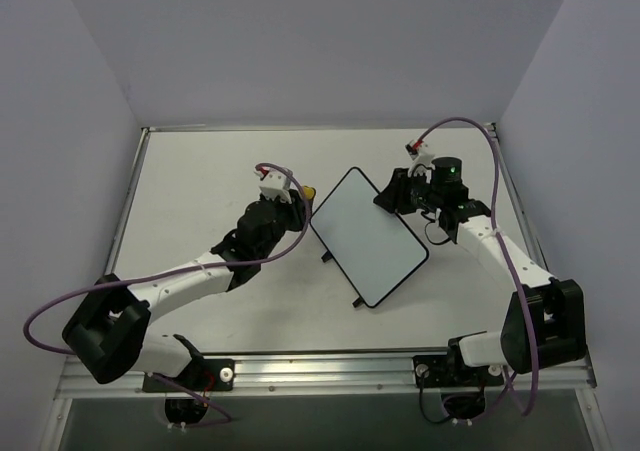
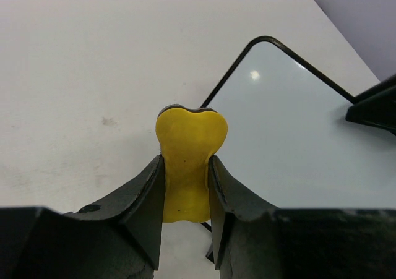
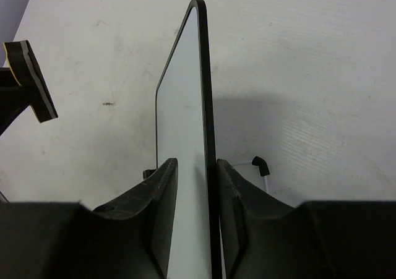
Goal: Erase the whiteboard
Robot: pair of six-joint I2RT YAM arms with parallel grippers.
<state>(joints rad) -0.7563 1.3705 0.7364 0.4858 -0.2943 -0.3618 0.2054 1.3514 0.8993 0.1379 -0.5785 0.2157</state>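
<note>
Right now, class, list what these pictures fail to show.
Lower end of the yellow eraser: left wrist view, covered by the left end effector.
Any marks on the whiteboard: right wrist view, seen nearly edge-on.
Its near edge: right wrist view, inside the right end effector.

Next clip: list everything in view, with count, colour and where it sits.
table: one, white, under everything
whiteboard: one, white with a black frame, mid-table, set at an angle
eraser: one, yellow, just left of the whiteboard's far corner
cables: two, purple, one looping along each arm
arms: two, black and white, bases at the near edge
left gripper: one, black, shut on the eraser
right gripper: one, black, partly open around the whiteboard's edge
</note>
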